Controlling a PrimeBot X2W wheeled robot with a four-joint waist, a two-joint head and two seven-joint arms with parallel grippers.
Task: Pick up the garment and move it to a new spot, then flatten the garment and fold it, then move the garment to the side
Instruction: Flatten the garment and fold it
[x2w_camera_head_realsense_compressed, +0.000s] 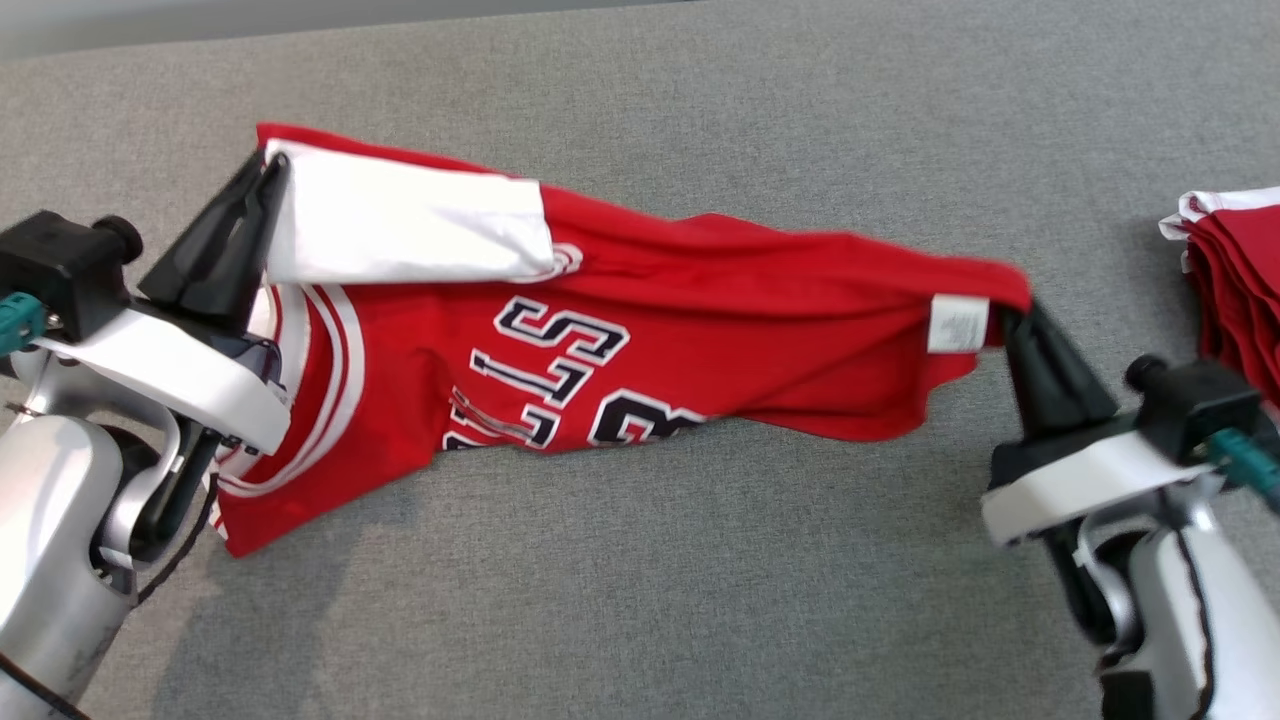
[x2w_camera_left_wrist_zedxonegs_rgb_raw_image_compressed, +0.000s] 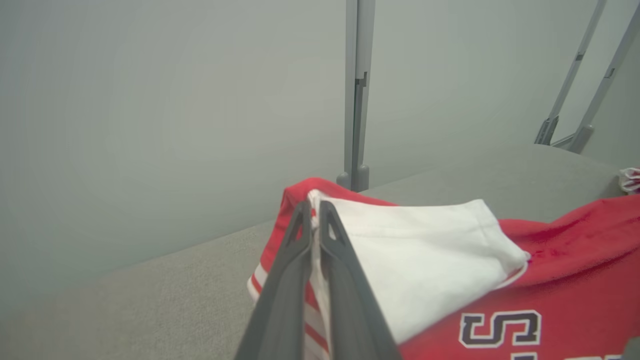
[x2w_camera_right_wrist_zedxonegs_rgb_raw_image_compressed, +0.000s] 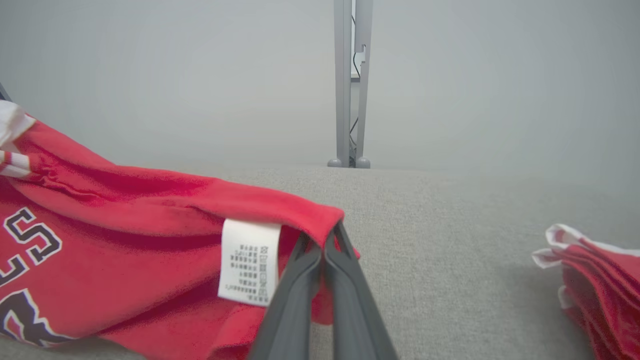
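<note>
Left gripper (x2w_camera_head_realsense_compressed: 270, 172) clamped on garment (x2w_camera_head_realsense_compressed: 720, 300) at the white-sleeve end, right gripper (x2w_camera_head_realsense_compressed: 1008, 318) clamped on its hem corner. Garment stretched left-to-right mid-table (x2w_camera_head_realsense_compressed: 640, 580), lower part resting on it. Pick-up looks done; flatten, fold and move aside remain.

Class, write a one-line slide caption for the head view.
Left hand and right hand each pinch one end of the red jersey over the grey table; a stack of red cloth lies at right.

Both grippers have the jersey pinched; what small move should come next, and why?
Probably raise both arms together: the left gripper and right gripper each pinch an end of the jersey, taut between them, but its lower half lies on the grey table.
</note>
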